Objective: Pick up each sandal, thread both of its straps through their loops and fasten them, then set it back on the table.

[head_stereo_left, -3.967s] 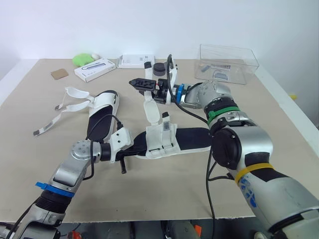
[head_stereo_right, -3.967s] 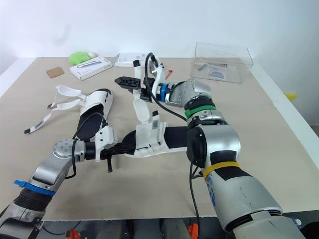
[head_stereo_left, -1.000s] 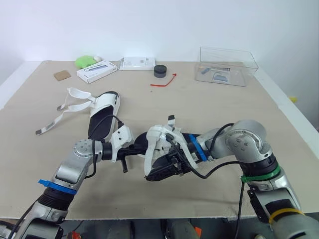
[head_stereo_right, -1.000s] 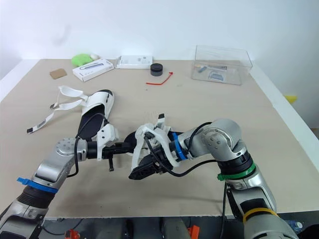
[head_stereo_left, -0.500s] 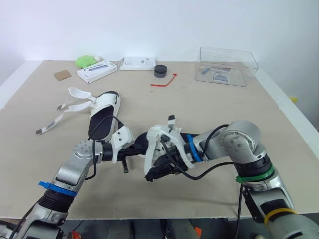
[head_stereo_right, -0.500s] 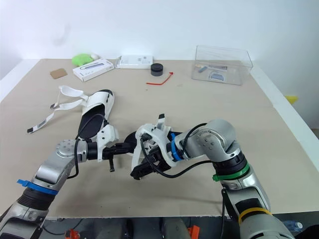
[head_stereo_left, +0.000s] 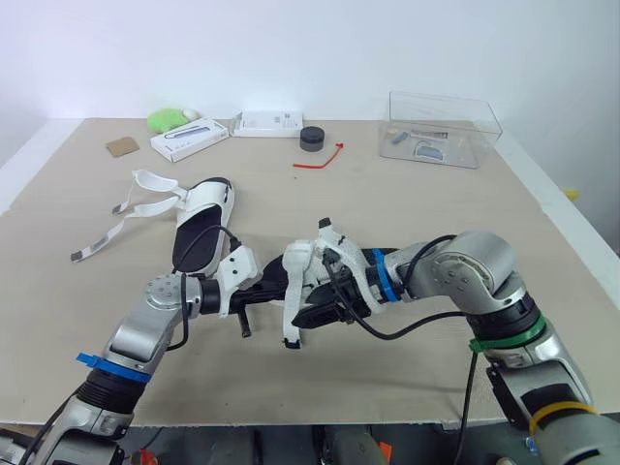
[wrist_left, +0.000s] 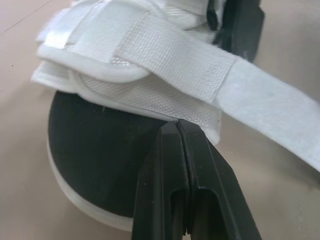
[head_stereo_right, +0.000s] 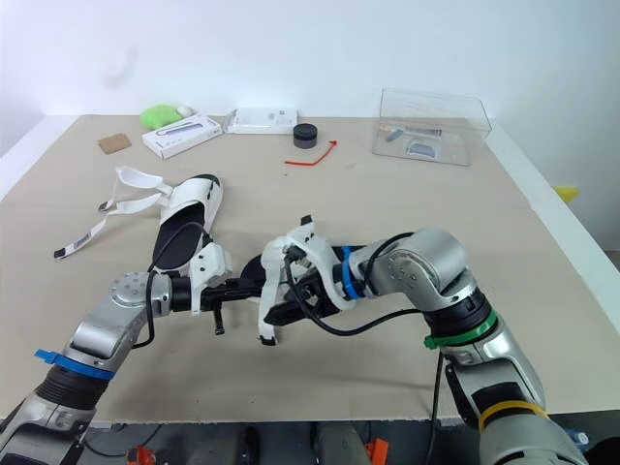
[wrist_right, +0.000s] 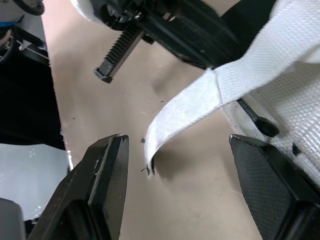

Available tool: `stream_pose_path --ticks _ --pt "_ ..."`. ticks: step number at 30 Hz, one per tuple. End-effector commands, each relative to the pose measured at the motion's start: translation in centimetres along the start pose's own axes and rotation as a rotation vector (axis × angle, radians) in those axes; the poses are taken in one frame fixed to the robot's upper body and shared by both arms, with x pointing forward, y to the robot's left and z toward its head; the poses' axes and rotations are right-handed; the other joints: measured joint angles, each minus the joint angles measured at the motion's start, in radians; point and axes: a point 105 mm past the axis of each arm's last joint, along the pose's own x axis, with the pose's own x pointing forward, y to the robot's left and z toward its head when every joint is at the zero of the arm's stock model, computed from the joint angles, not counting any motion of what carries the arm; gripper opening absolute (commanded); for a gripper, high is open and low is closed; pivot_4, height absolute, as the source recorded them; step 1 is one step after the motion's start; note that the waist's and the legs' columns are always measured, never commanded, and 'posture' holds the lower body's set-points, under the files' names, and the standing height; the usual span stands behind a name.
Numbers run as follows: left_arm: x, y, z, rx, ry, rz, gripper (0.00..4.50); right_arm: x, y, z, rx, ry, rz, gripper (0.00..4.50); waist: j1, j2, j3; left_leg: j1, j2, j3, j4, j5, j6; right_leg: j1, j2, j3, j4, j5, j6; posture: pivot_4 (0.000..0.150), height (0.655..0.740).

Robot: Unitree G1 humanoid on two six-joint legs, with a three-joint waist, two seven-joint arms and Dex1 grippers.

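Left gripper pressed together, tips touching the lower edge of the white upper of the near sandal, just over its black insole. Cannot tell if anything is pinched between them.

Right gripper spread wide. Loose end of a white strap hangs between its fingers, touching neither. The two grippers meet at this sandal from opposite sides, close together. Sandal sits on the tabletop, strap end drooping down to it.

Second sandal lies flat beyond the left gripper, well apart from the right gripper only. Its straps are undone and spread out on the side away from the right gripper.

Far past the grippers:
- clear box
- black puck
- red tie
- two white boxes
- green lump
- brown square
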Motion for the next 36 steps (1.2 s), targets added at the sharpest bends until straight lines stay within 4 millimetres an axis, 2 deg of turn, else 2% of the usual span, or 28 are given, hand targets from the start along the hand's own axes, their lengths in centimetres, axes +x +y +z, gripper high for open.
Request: stream_pose_path --ticks 1,5,10,15,20,25,28,32,33,34,36 --pt "0.3 -0.3 -0.6 -0.022 0.02 -0.017 0.0 -1.0 -1.3 1.2 -0.045 -0.035 -0.071 3.49 0.0 0.0 0.0 0.0 0.0 0.0 0.0 0.0 0.0 0.0 0.0 0.0 0.0 0.0 0.0 0.15 0.74" --pt "0.2 -0.2 -0.7 -0.023 0.023 -0.013 0.0 -1.2 -2.0 1.1 -0.052 -0.029 -0.083 3.49 0.0 0.0 0.0 0.0 0.0 0.001 0.0 0.0 0.0 0.0 0.0 0.0 0.0 0.001 0.0 0.15 0.74" --pt "0.2 -0.1 -0.8 -0.028 0.024 -0.006 0.0 -1.1 -1.9 0.8 -0.047 -0.02 -0.063 3.49 0.0 0.0 0.0 0.0 0.0 0.001 0.001 0.0 0.001 0.0 0.0 0.001 0.0 0.001 0.001 0.15 0.74" --pt "0.2 -0.1 -0.8 -0.031 0.024 -0.005 0.0 -0.2 1.5 -1.0 0.01 0.06 0.085 3.49 0.0 0.0 0.0 0.0 0.0 0.001 0.001 0.0 0.0 0.0 -0.001 0.0 0.0 0.001 0.0 0.15 0.74" --pt "0.3 -0.1 -0.8 -0.032 0.022 -0.007 0.0 0.6 1.9 -0.3 0.052 0.046 0.088 3.49 0.0 0.0 0.0 -0.001 0.0 0.0 0.0 0.0 0.0 0.0 -0.001 0.0 0.0 0.0 0.0 0.15 0.74" --pt "0.3 -0.2 -0.9 -0.034 0.024 -0.008 0.0 1.2 1.4 0.3 0.098 0.011 0.055 3.49 0.0 0.0 0.0 -0.001 0.0 0.0 0.0 0.0 0.0 0.0 -0.001 0.0 0.0 0.0 0.0 0.15 0.74" --pt "0.3 -0.2 -1.0 -0.036 0.025 -0.008 0.0 1.3 1.5 0.3 0.108 0.002 0.06 2.73 0.0 0.0 0.0 -0.001 0.0 0.0 0.0 0.0 0.0 0.0 -0.001 0.0 0.0 0.0 0.0 0.15 0.74" --pt "0.3 -0.2 -1.0 -0.035 0.025 -0.007 0.0 1.3 1.5 0.0 0.119 0.005 0.064 0.91 0.0 0.0 0.0 -0.001 0.0 0.0 0.0 0.0 0.0 0.0 -0.001 0.0 0.0 0.0 0.0 0.15 0.74" --pt "0.3 -0.2 -1.0 -0.035 0.025 -0.006 0.0 1.3 1.4 -0.1 0.12 0.005 0.06 0.34 0.0 0.0 0.0 -0.001 0.0 0.0 0.0 0.0 0.0 0.0 -0.001 0.0 0.0 0.0 0.0 0.15 0.74" --pt "0.3 -0.3 -1.0 -0.036 0.026 -0.006 0.0 1.2 1.4 -0.2 0.121 0.006 0.057 0.07 0.0 0.0 0.0 -0.001 0.0 0.0 0.0 0.0 0.0 0.0 -0.001 0.0 0.0 0.0 0.0 0.15 0.74" --pt "0.3 -0.3 -1.0 -0.036 0.027 -0.008 0.0 0.6 1.4 -0.3 0.12 0.008 0.065 0.07 0.0 0.0 0.0 -0.001 0.0 0.0 0.0 0.0 0.0 0.0 -0.001 0.0 0.0 0.0 0.0 0.15 0.74"
